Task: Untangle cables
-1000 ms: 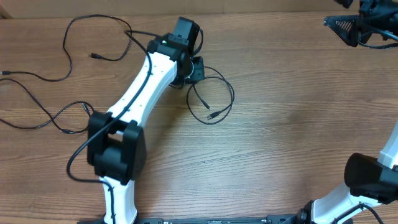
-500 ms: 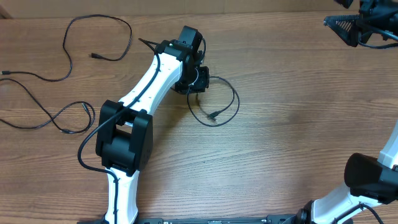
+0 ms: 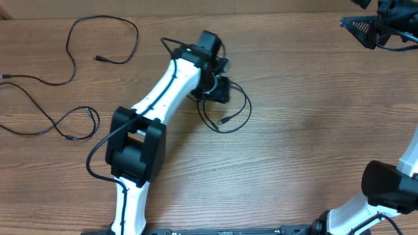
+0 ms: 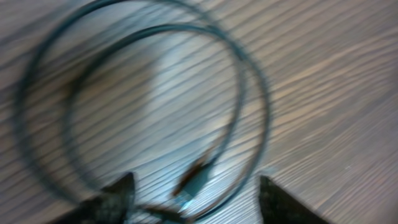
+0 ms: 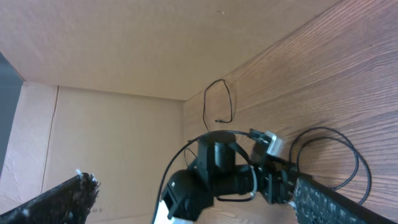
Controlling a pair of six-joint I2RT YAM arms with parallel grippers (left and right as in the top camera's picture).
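Observation:
A thin black cable (image 3: 224, 121) lies in a loose loop on the wood table (image 3: 300, 150) near the middle. My left gripper (image 3: 219, 89) hovers over the loop's upper left edge. In the blurred left wrist view the same cable (image 4: 249, 81) curls in two rings, its plug end (image 4: 193, 180) lying on the table between my spread fingertips (image 4: 115, 199); the left gripper (image 4: 196, 208) is open and grips nothing. Two more cables (image 3: 136, 36) (image 3: 68, 138) lie apart at the far left. My right gripper (image 3: 366, 29) hangs open and empty at the far right corner.
The left arm's white links and black elbow (image 3: 134, 143) stretch from the front edge to the centre. A cardboard wall (image 5: 124, 50) backs the table. The right arm's base (image 3: 388, 186) stands at the front right.
My left gripper has opened and let go of the cable. The arm swung to the right, and the loop shifted slightly right with it. The right arm has not moved.

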